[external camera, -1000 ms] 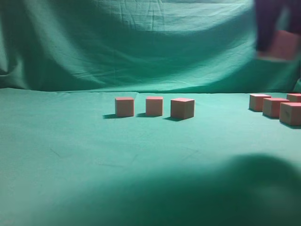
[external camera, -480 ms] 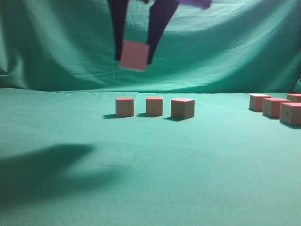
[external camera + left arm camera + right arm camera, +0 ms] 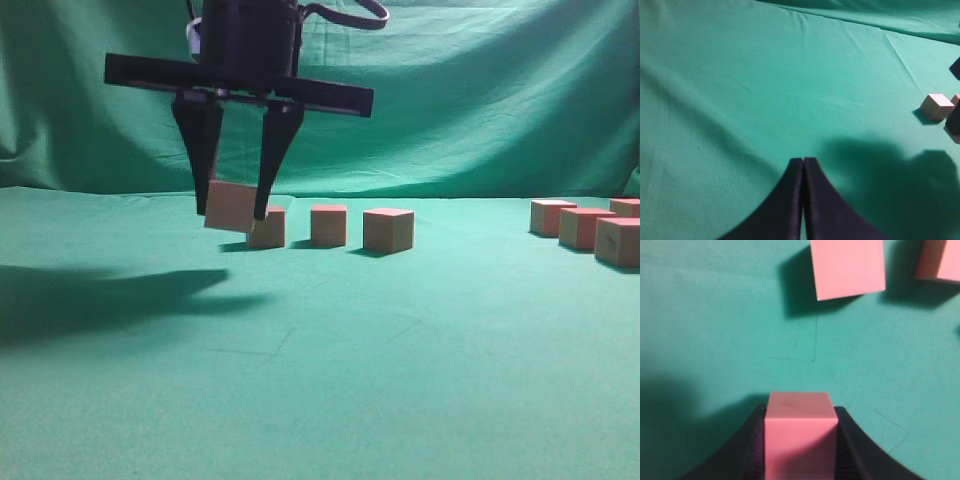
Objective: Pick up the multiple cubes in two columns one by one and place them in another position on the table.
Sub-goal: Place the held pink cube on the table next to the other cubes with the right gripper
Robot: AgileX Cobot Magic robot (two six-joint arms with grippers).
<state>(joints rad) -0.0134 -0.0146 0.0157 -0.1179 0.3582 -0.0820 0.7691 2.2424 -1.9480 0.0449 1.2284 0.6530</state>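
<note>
My right gripper (image 3: 232,212) has reached across to the left of the exterior view and is shut on a pinkish-red cube (image 3: 229,205), held tilted just above the green table (image 3: 400,340). The right wrist view shows that cube (image 3: 798,432) clamped between the jaws (image 3: 799,412). A row of three cubes stands just behind and to the right: one (image 3: 268,229) partly hidden by the finger, a second (image 3: 328,224) and a third (image 3: 388,229). My left gripper (image 3: 803,161) is shut and empty over bare cloth, and it does not show in the exterior view.
Several more cubes (image 3: 583,227) cluster at the right edge of the table. Two cubes (image 3: 847,267) (image 3: 939,260) lie ahead of the right jaws. Cubes show at the right of the left wrist view. Draped green cloth (image 3: 450,110) forms the backdrop.
My right gripper carried the cube from the upper right across to the left and came down to just above the table beside the row of three. The other cubes have not moved.
</note>
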